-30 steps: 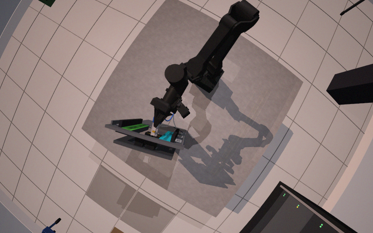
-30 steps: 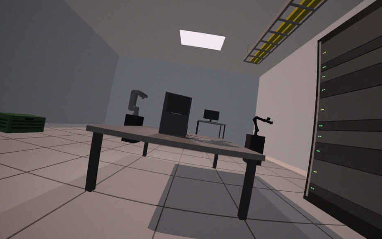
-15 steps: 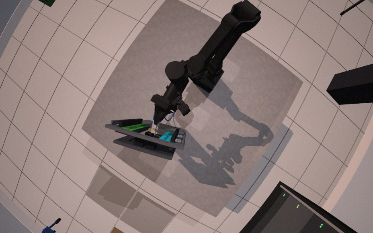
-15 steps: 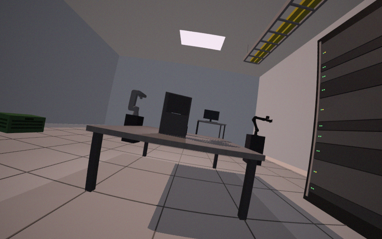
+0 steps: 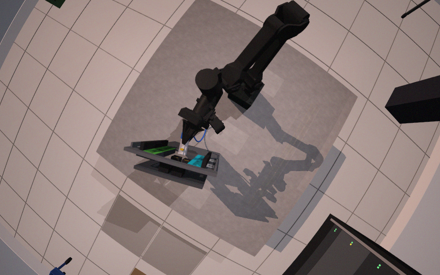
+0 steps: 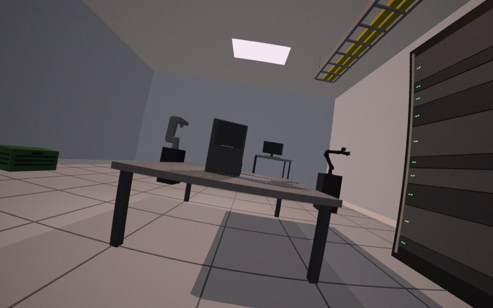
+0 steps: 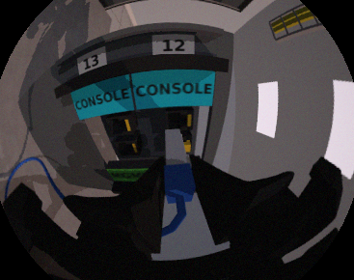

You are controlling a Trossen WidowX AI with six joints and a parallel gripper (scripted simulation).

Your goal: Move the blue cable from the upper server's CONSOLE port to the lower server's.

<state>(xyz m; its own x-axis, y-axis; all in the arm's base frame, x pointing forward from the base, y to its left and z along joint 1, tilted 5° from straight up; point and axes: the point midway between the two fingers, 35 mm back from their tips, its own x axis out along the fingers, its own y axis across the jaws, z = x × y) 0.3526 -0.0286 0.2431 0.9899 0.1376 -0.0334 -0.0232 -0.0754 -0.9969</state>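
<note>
My gripper [image 5: 185, 141] [image 7: 177, 159] is shut on the blue plug [image 7: 178, 179]. The plug's pale nose [image 7: 175, 145] [image 5: 182, 149] points at the servers and shows in front of the port area, seemingly outside any port. The blue cable [image 7: 181, 212] [image 5: 199, 141] trails from the plug in a loop. In the wrist view up lies to the right: the upper server's CONSOLE label [image 7: 174, 90], marked 12, is at the right, and the lower server's CONSOLE label [image 7: 102, 99], marked 13, is at the left. Dark ports with yellow marks show beside the labels. The nose partly hides the upper server's ports.
The dark rack stand [image 5: 170, 160] [image 6: 224, 159] stands on the table [image 5: 139, 98] [image 6: 187, 173]. A green label [image 7: 127, 175] [image 5: 160, 150] lies across from the teal ones. A thin grey cable [image 7: 26, 140] hangs beside the rack. A tall server cabinet [image 6: 466, 137] stands away from the table.
</note>
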